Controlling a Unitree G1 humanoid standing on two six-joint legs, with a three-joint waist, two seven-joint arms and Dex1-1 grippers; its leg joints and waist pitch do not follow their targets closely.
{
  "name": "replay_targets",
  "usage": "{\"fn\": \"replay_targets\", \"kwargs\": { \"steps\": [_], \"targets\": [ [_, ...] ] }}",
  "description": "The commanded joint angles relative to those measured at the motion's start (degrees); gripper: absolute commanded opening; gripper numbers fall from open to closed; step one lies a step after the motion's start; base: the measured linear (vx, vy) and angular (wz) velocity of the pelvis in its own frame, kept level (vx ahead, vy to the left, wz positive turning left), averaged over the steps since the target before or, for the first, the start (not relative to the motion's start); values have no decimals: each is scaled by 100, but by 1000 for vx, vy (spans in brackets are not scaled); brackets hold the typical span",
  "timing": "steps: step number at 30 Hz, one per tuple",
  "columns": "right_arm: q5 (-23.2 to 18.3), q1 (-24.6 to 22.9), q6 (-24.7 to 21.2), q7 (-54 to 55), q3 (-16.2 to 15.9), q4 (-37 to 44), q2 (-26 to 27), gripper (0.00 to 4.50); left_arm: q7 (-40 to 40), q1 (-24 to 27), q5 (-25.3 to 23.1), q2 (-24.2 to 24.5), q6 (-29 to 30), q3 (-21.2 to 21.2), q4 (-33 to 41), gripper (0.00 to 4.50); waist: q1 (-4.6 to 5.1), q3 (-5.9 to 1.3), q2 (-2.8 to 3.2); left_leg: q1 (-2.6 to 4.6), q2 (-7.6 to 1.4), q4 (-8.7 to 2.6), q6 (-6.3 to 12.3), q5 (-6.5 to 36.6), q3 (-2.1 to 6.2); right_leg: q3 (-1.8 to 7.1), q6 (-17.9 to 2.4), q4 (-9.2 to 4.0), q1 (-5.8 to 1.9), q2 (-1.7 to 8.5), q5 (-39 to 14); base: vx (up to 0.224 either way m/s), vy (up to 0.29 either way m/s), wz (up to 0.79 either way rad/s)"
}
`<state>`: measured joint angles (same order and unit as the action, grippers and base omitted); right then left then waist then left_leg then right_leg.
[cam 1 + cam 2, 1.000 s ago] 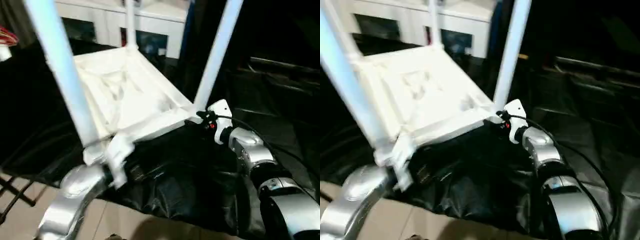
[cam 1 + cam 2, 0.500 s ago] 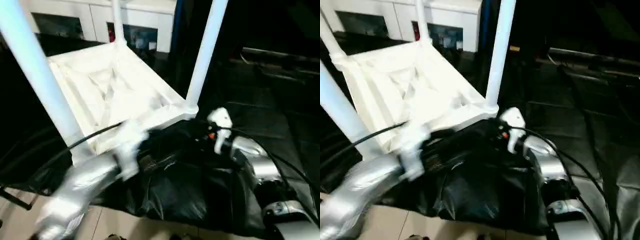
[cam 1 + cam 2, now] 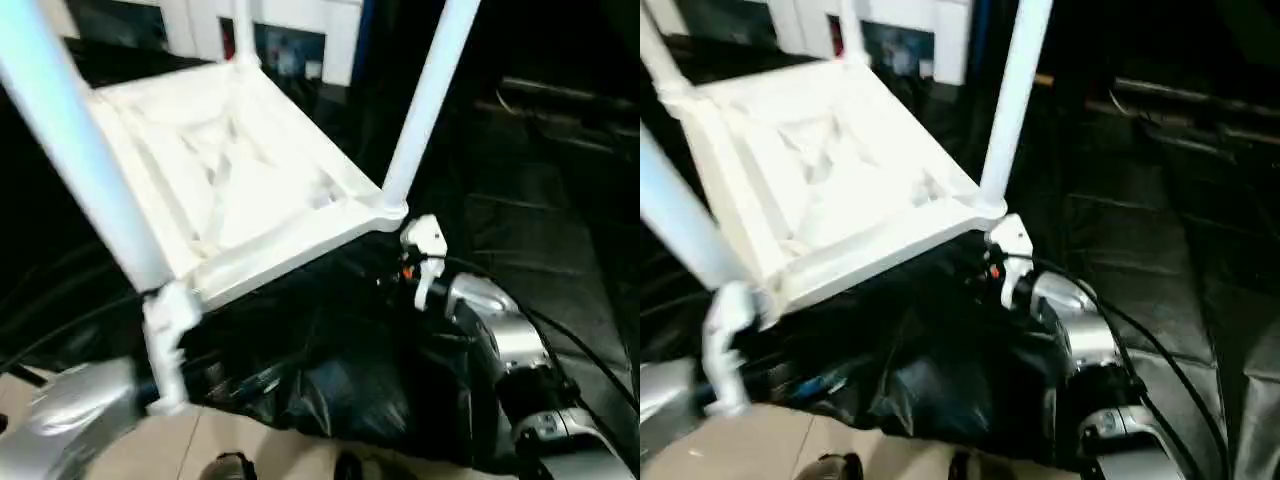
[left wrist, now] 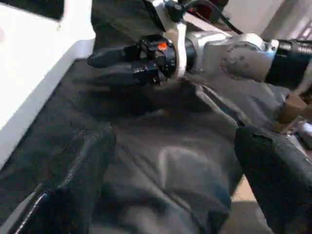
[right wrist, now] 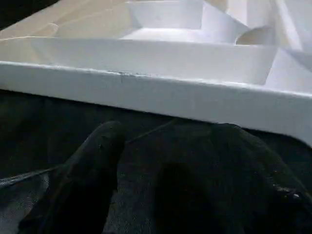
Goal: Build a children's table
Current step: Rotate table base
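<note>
- Children's table (image 3: 240,180) lies upside down across the upper left and middle of the head views, its ribbed underside facing up on a black cloth (image 3: 350,380); we judge it was turned this way so the corner sockets are open to take the legs.
- Four white tube legs show standing up out of those sockets: one (image 3: 80,150) large and close at the left edge, one (image 3: 425,100) at the corner right of centre, one (image 3: 243,35) small at the far corner near the top, one at the far left corner. So all four legs are in place.
- A white glass-doored cabinet (image 3: 290,40) runs along the top of the frame behind the table and has no part in the job.
- Our right gripper (image 4: 105,66) sits just below the table's near right corner, fingers partly apart with nothing between them. In its own wrist view the tabletop's edge (image 5: 156,92) runs straight across just ahead of the fingers (image 5: 92,165), near but not touching. We read this as a ready position beside that corner, perhaps to steady it.
- Our left gripper (image 4: 170,180) is spread wide and empty, hanging over the cloth; its wrist view looks across at the right gripper, with the tabletop's edge at that picture's left. In the head view its white wrist piece (image 3: 165,340) sits at lower left, beside the foot of the near leg without holding it.
- With neither claw gripping, the table rests on its own weight alone.
</note>
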<state>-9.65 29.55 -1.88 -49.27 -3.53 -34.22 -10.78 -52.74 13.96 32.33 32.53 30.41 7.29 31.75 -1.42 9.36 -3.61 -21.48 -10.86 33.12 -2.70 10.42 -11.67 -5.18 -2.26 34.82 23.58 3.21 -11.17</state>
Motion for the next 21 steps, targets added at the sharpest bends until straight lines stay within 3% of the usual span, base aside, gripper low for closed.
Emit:
{"fn": "replay_targets", "kwargs": {
  "steps": [1,5,11,13,16,18,21],
  "targets": [
    [-30,101,-20,-11,16,-78,-17,323,-248,356,83,206,-40,468,180,444,-9,-267,99,86,-315,-445,238,999,180,466,-1074,-450,-221,545,-1388,0,0,0],
    [-28,130,-57,29,13,-85,23,323,-726,1082,326,659,-20,1283,209,444,-44,-224,126,126,-322,-444,342,775,146,476,-1181,-406,-205,526,-976,0,0,0],
    [-38,85,-14,16,27,-74,3,323,-1058,1654,456,926,-22,2061,142,444,-56,-191,141,158,-347,-458,338,719,135,482,-1301,-368,-222,514,-727,0,0,0],
    [-44,49,-4,11,36,-58,-9,323,-1075,1700,430,949,-128,2364,-17,444,-40,-172,107,156,-345,-462,318,758,133,488,-1307,-372,-229,519,-754,0,0,0],
    [-47,17,-6,9,49,-34,-15,323,-1104,1691,385,1008,-271,2661,-236,444,-48,-162,117,164,-337,-465,260,911,139,500,-1235,-400,-232,539,-1035,0,0,0],
    [-32,25,23,37,60,-84,-16,323,-1098,1513,326,1087,-603,2955,-645,444,-49,-177,110,176,-328,-462,244,929,137,500,-1203,-399,-232,529,-1085,0,0,0],
    [-28,43,65,101,81,-128,0,323,-1125,1204,457,1120,-702,3059,-930,444,-68,-210,106,200,-338,-456,216,841,136,497,-1232,-365,-237,531,-970,0,0,0]
  ]
}}
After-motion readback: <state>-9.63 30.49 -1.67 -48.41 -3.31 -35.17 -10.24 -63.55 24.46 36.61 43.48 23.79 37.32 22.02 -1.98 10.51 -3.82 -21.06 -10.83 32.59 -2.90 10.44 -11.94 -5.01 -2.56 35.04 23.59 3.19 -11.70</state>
